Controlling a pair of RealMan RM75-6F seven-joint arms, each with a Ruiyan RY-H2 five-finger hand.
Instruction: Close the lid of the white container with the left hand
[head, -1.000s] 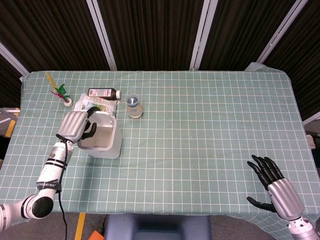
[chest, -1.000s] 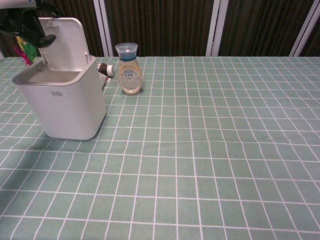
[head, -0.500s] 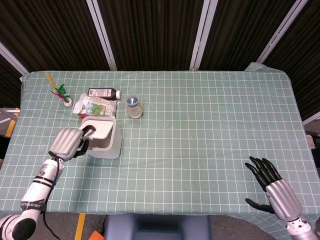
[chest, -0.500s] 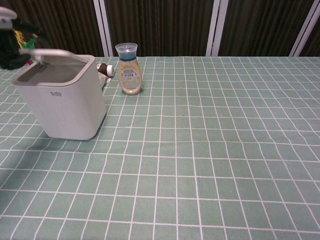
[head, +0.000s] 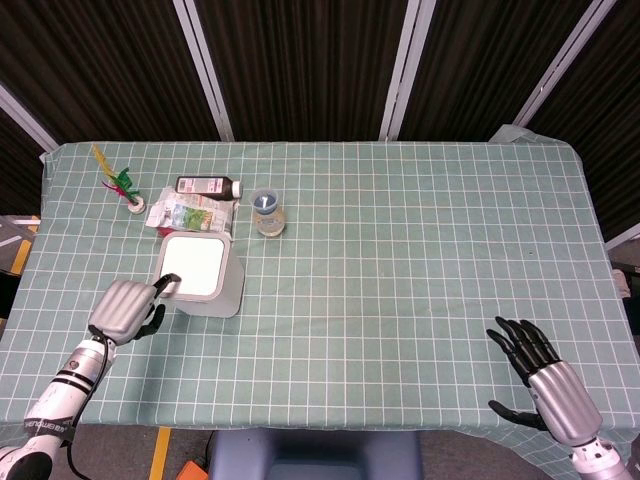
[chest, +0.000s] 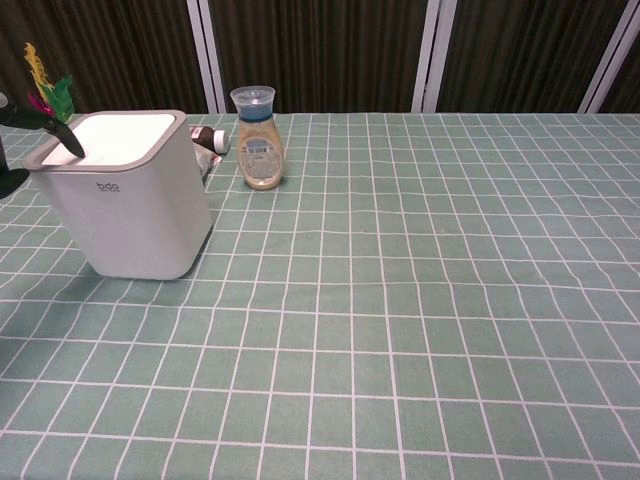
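The white container (head: 203, 277) stands at the table's left with its lid (head: 194, 268) lying flat and closed on top. My left hand (head: 124, 309) is just in front and left of it, holding nothing, and one dark fingertip (head: 165, 285) touches the lid's near left edge. In the chest view the container (chest: 128, 205) shows its closed lid (chest: 118, 135), with that fingertip (chest: 66, 141) on the left corner and the rest of the hand cut off. My right hand (head: 546, 375) hovers at the near right edge, fingers spread, empty.
Behind the container lie a green printed packet (head: 190, 212) and a dark bottle (head: 209, 186) on its side. A small blue-capped bottle (head: 268, 213) stands to the container's right rear. A feathered shuttlecock (head: 122, 186) stands at the far left.
The lid swung down from upright to flat and closed. My left hand drew back toward the near edge, keeping one fingertip on the lid. The right hand barely shifted.
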